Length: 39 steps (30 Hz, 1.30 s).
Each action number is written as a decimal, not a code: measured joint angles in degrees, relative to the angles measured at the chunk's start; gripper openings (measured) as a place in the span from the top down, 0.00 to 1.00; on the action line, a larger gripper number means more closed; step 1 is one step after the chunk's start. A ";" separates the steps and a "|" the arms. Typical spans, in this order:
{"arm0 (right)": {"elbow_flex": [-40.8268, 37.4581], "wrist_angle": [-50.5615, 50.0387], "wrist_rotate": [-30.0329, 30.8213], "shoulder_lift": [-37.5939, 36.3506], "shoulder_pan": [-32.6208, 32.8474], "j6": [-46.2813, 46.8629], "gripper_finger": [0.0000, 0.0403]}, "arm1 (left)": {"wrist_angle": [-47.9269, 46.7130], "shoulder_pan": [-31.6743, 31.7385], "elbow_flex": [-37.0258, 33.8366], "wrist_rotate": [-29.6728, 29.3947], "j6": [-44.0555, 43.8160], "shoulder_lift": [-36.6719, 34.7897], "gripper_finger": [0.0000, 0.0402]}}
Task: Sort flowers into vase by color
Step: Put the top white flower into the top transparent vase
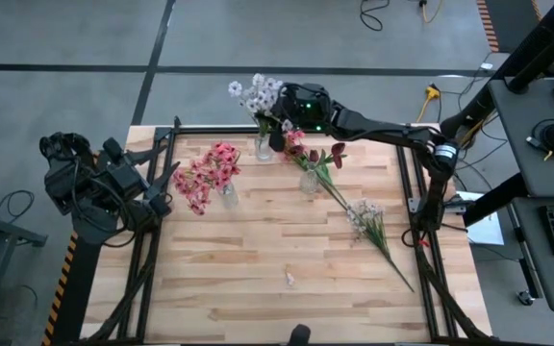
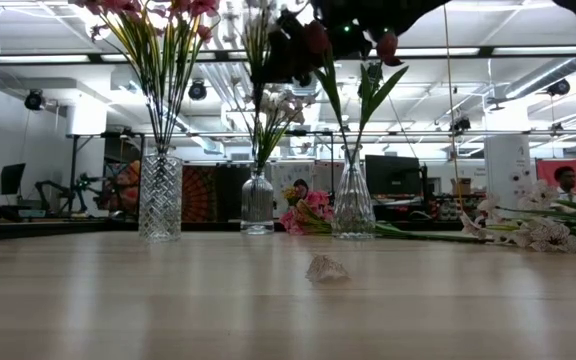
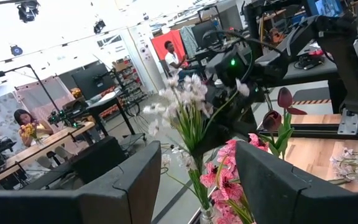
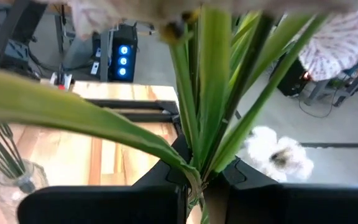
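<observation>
Right gripper (image 1: pixel 279 130) above the far vase (image 1: pixel 263 147), jaws clamped on a white-flowered stem (image 4: pixel 199 134), poised for lowering among matching white blooms. Left gripper (image 1: pixel 166 187) parked at table's left edge, jaws part open, empty. More white flowers (image 1: pixel 368 219) lying on table (image 1: pixel 258 279), unsorted.

The dark right arm stretches from the table's right edge across to the far side, its right gripper (image 1: pixel 279 131) clamped tight, while the dark left arm rests folded at the left edge with its left gripper (image 1: pixel 166 185) fingers parted.
</observation>
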 joint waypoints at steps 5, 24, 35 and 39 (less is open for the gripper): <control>-0.06 0.50 0.43 0.78 -0.02 0.03 0.96 | 0.12 0.00 0.00 0.00 -0.16 0.00 0.53; -0.09 -0.28 0.52 0.89 -0.15 -2.58 0.96 | 0.02 0.00 0.00 0.00 -0.16 0.00 0.53; -0.11 -0.37 0.51 0.89 -0.15 -3.04 0.96 | -0.02 0.00 0.00 0.00 -0.16 0.00 0.53; -0.28 -0.34 0.49 0.89 -0.15 -3.17 0.96 | -0.02 0.00 0.00 0.00 -0.16 0.00 0.53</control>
